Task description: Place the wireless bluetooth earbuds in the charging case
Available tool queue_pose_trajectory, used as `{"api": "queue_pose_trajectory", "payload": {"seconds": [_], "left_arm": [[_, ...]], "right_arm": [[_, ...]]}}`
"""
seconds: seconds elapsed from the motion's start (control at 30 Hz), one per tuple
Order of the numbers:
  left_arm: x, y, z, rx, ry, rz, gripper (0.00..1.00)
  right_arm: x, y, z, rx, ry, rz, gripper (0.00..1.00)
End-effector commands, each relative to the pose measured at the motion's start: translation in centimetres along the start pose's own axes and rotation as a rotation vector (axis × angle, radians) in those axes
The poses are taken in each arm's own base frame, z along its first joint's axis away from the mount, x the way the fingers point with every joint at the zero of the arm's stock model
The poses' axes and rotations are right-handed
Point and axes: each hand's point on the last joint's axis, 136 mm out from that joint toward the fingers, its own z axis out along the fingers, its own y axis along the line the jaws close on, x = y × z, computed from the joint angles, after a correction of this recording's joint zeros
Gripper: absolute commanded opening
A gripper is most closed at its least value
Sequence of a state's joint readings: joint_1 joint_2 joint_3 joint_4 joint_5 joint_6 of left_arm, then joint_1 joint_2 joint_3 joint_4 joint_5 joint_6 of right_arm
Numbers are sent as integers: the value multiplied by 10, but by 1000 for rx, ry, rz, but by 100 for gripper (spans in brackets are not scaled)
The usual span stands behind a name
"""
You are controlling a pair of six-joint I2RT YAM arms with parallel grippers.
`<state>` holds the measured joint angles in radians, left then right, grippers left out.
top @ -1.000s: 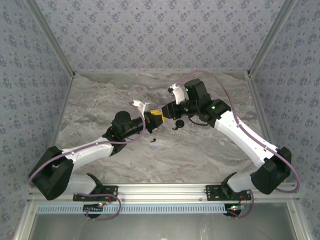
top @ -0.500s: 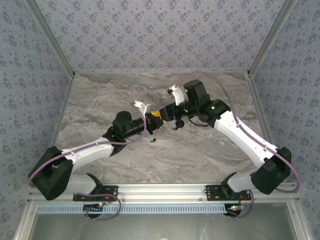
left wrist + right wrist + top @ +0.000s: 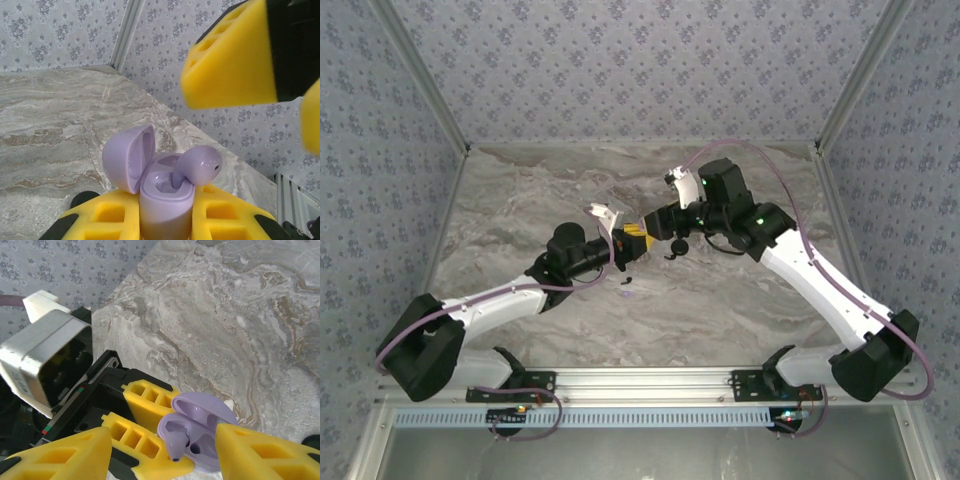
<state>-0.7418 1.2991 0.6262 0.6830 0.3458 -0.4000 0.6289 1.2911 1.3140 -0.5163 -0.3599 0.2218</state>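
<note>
Lavender earbud (image 3: 200, 165) partly in open case (image 3: 165, 205)

Showed a table (image 3: 720, 310) with a grey-and-beige marbled top, veined in wavy streaks. Was closed in at the back and both sides by walls (image 3: 640, 70) papered in pale blue-grey with a small repeating floral motif. Had bare aluminium posts (image 3: 856, 80) running down the two rear corners, and a slotted aluminium rail (image 3: 650, 378) along the near edge. Was lit evenly and softly across the whole surface.
</note>
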Motion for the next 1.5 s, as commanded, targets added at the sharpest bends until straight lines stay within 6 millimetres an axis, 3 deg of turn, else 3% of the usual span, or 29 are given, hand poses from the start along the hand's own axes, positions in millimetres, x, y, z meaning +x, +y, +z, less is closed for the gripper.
{"api": "queue_pose_trajectory", "payload": {"seconds": [0.0,0.23,0.4,1.27,1.47], "left_arm": [[-32,-14,-4,17,-76,60,8],[-37,-16,-6,20,-97,70,8],[-38,-20,-6,39,-101,73,8],[-31,-31,-1,82,-75,89,8],[-28,-19,-2,12,-63,80,8]], "right_arm": [[-4,-10,-14,76,-33,30,56],[11,-26,-8,131,22,67,31],[21,-19,2,74,72,72,24],[22,2,18,-32,104,63,24],[19,0,16,-8,91,61,27]]}}
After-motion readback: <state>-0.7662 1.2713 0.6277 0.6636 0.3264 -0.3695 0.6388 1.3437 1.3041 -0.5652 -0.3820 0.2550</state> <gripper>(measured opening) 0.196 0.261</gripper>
